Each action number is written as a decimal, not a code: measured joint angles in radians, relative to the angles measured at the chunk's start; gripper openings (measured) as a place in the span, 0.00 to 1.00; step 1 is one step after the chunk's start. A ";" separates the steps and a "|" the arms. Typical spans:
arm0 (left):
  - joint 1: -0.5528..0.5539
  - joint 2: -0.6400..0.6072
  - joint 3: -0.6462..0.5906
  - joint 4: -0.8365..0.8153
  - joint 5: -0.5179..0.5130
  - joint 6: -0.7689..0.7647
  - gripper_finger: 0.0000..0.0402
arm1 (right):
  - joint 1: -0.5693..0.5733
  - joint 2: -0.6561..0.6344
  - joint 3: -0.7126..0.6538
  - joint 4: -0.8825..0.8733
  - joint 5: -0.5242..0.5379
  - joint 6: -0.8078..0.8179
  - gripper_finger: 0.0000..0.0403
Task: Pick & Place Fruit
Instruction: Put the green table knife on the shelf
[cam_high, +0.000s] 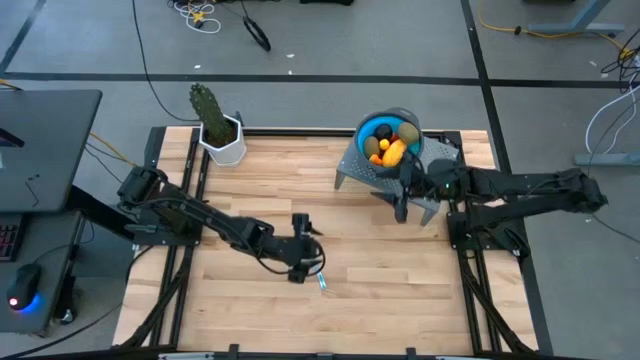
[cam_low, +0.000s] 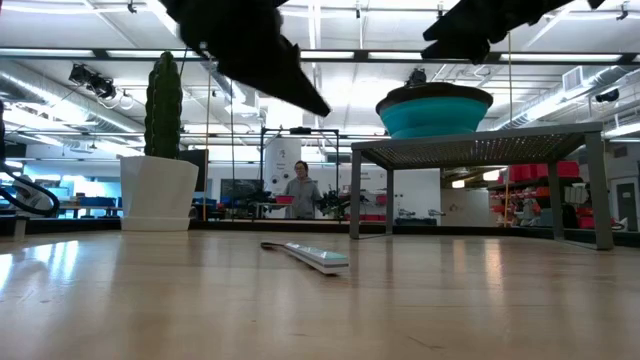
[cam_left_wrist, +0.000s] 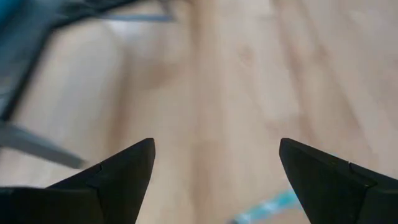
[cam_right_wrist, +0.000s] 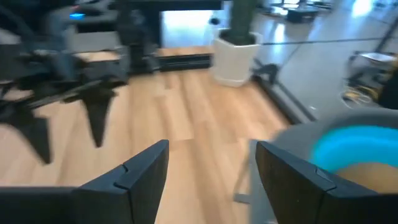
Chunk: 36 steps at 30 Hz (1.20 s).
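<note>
The fruit (cam_high: 390, 142) lies in a blue bowl (cam_high: 388, 128) on a grey metal stand (cam_high: 360, 170) at the table's far right: a yellow oblong (cam_high: 394, 152), a dark purple ball (cam_high: 383, 131), an olive-brown oval (cam_high: 407, 133) and tiny orange pieces (cam_high: 373, 148). In the low view only the bowl (cam_low: 434, 108) shows on the stand (cam_low: 480, 150). My left gripper (cam_high: 310, 246) (cam_left_wrist: 216, 146) is open and empty above the table's middle, near the knife. My right gripper (cam_high: 403, 190) (cam_right_wrist: 211, 146) is open and empty beside the stand's near edge, the bowl (cam_right_wrist: 354, 149) close by.
A slim silvery-blue knife (cam_high: 322, 282) (cam_low: 310, 255) lies flat on the wood just near of my left gripper. A green cactus in a white pot (cam_high: 218, 128) (cam_low: 163, 120) stands at the far left. A person (cam_low: 300, 190) stands in the room beyond.
</note>
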 joint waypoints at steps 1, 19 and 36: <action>-0.004 0.000 0.000 -0.021 0.031 0.005 0.88 | 0.031 0.005 0.000 0.001 0.009 0.000 0.63; -0.003 -0.001 -0.135 -0.040 0.129 -0.001 0.88 | 0.424 0.352 -0.001 0.114 0.181 0.078 0.63; 0.126 0.000 -0.437 0.518 0.357 0.110 0.84 | 0.478 0.444 -0.001 0.310 0.186 0.112 0.63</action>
